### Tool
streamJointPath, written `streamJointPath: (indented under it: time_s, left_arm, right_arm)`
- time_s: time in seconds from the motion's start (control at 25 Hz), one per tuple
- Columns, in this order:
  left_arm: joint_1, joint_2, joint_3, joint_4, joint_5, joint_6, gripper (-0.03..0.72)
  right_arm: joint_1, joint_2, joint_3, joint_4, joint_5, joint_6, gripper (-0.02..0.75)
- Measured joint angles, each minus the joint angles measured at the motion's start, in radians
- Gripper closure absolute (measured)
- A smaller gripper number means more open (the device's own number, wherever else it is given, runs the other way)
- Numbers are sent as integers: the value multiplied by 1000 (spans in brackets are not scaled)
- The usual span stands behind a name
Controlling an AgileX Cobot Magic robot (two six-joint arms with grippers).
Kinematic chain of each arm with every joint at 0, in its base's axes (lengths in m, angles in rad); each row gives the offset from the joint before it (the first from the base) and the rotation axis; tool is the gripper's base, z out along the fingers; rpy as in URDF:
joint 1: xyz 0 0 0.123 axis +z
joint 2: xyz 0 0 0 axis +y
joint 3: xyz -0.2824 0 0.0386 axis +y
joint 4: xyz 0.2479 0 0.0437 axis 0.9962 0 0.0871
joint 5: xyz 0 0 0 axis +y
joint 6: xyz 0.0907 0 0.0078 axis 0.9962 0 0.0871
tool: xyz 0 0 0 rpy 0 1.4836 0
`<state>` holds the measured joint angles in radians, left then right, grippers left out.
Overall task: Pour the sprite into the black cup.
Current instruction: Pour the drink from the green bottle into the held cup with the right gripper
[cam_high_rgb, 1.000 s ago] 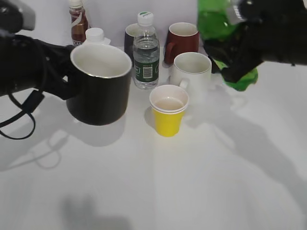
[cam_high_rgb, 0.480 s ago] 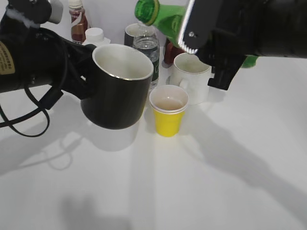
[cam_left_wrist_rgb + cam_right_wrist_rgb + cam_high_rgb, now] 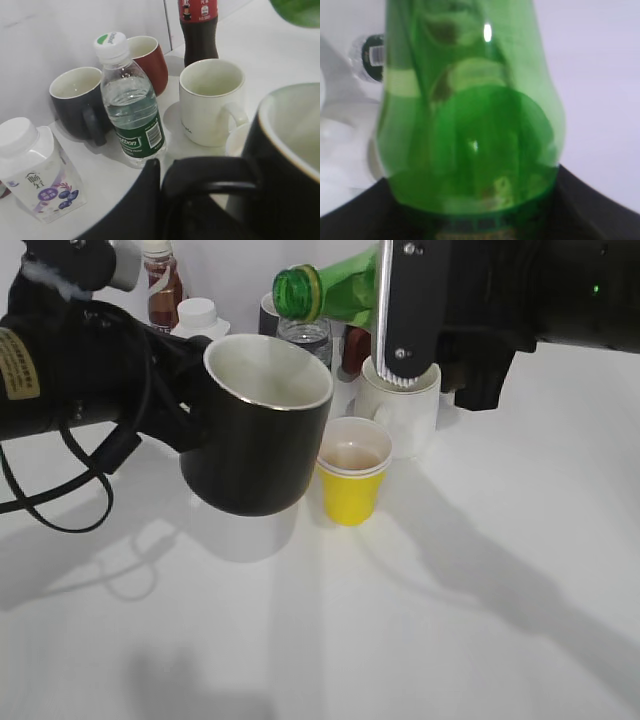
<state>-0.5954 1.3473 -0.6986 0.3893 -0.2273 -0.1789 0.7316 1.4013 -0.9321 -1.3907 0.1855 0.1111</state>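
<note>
My left gripper (image 3: 185, 405) is shut on the handle of the black cup (image 3: 255, 430) and holds it above the table, tilted a little, white inside showing. In the left wrist view the black cup (image 3: 287, 165) fills the lower right and the jaws (image 3: 165, 190) clamp its handle. My right gripper (image 3: 440, 310) is shut on the sprite (image 3: 325, 292), a green bottle held on its side with its open mouth pointing left just above the cup's rim. The sprite (image 3: 470, 120) fills the right wrist view. No liquid stream shows.
A yellow paper cup (image 3: 352, 475) stands right of the black cup, a white mug (image 3: 405, 415) behind it. Behind stand a clear water bottle (image 3: 129, 105), a dark mug (image 3: 80, 100), a dark red mug (image 3: 147, 60), a cola bottle (image 3: 199, 25) and a white carton (image 3: 35, 170).
The sprite swung from upright at the right to lying sideways, mouth moving left and down over the cup. The black cup moved right and rose toward it.
</note>
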Motion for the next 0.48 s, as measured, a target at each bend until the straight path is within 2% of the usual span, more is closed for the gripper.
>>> streamJointPath:
  time_s: [0.48]
  left_arm:
    - [0,0,0,-1,0,0,648]
  right_arm:
    - [0,2,0,-207,19,-4,320]
